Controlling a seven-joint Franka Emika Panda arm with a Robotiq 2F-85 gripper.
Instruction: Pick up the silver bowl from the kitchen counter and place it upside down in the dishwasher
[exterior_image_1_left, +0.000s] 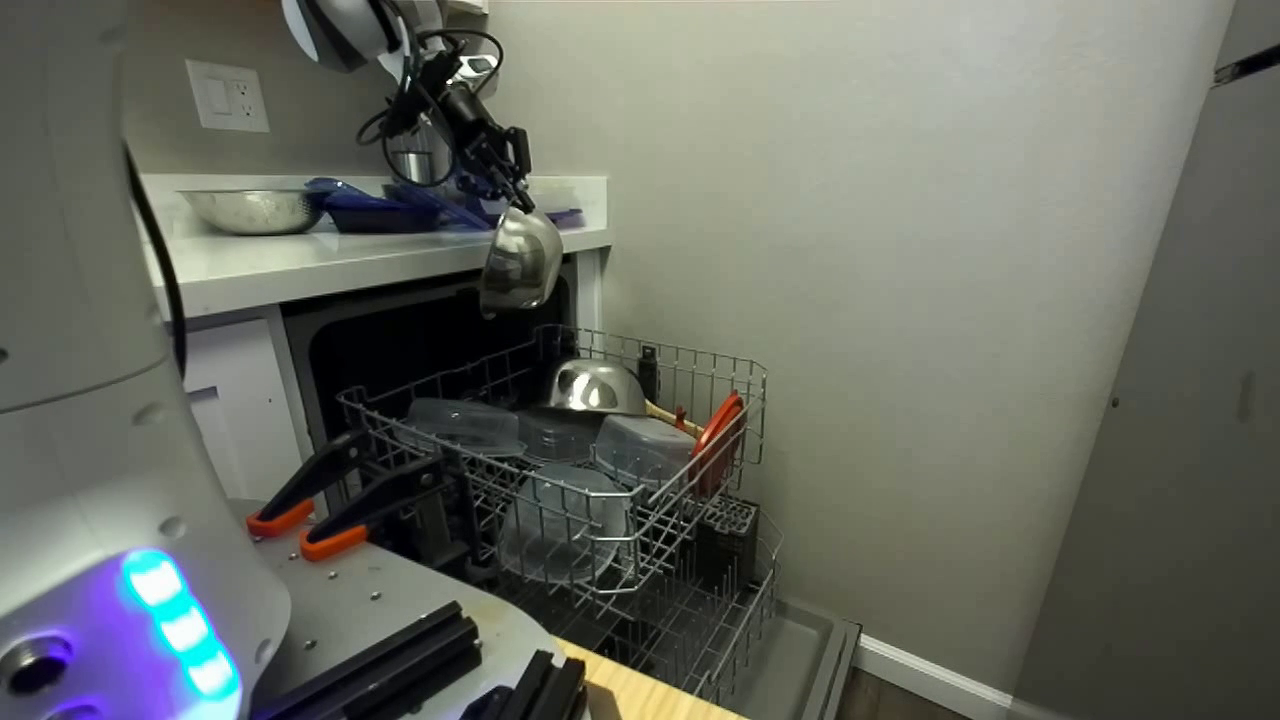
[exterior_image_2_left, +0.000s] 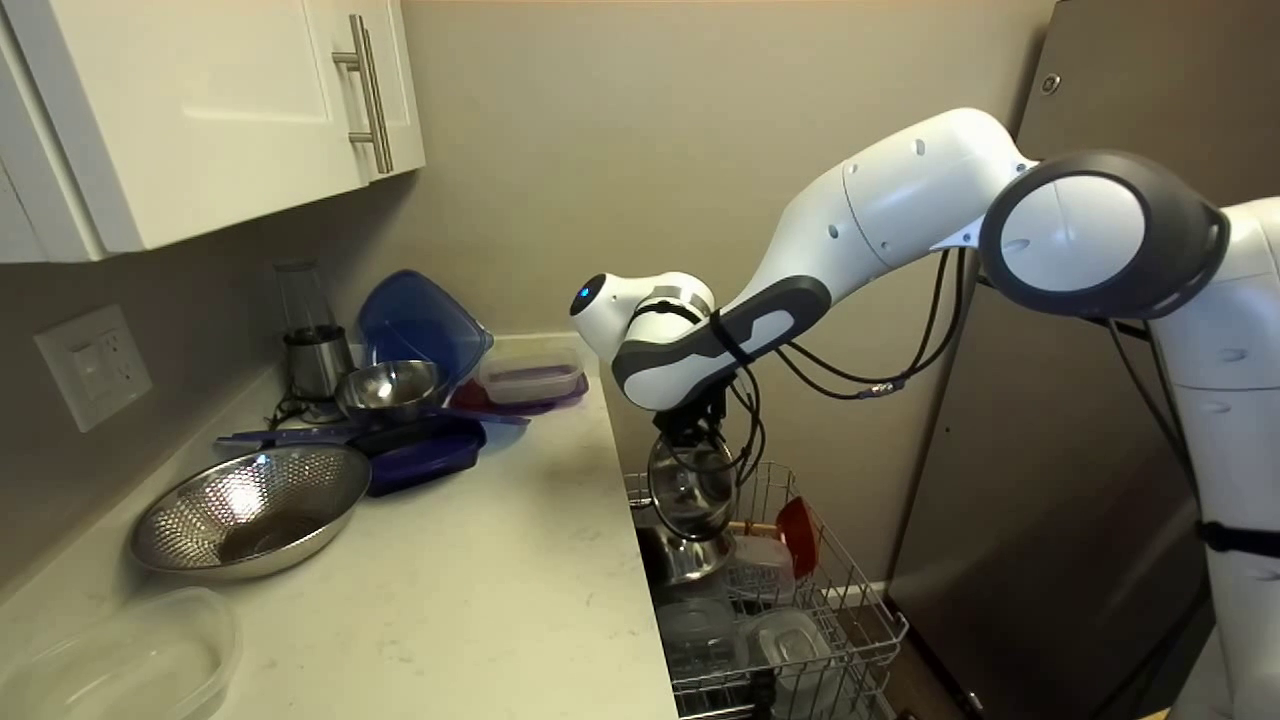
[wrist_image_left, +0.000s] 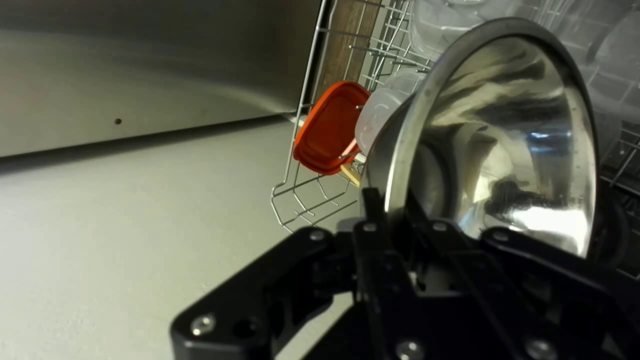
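The small round shiny steel bowl (exterior_image_1_left: 522, 262) hangs below the black two-fingered claw (wrist_image_left: 394, 205), which is pinched tight on its rim, one tip inside the mouth and one against the outer wall. Being round, the bowl gives no long axis; what matters is that its rim stands steeply, mouth facing sideways, so the coming move probably calls for a wrist turn to bring the mouth downward before release. The bowl is off the white flat countertop (exterior_image_2_left: 520, 560), above the grey wire upper rack (exterior_image_1_left: 720, 357) of the dishwasher (exterior_image_1_left: 400, 345) and apart from it. That rack holds a domed steel bowl (exterior_image_1_left: 597, 388) lying mouth-down, several clear plastic containers (exterior_image_1_left: 645, 447) and a red plastic lid (exterior_image_1_left: 718, 440) on its edge, so the space for setting down looks tight. On the countertop stand a wide perforated steel colander (exterior_image_2_left: 250, 510), a second steel bowl (exterior_image_2_left: 390, 390), a dark blue plastic tray (exterior_image_2_left: 430, 460) and a clear plastic tub (exterior_image_2_left: 130, 650).
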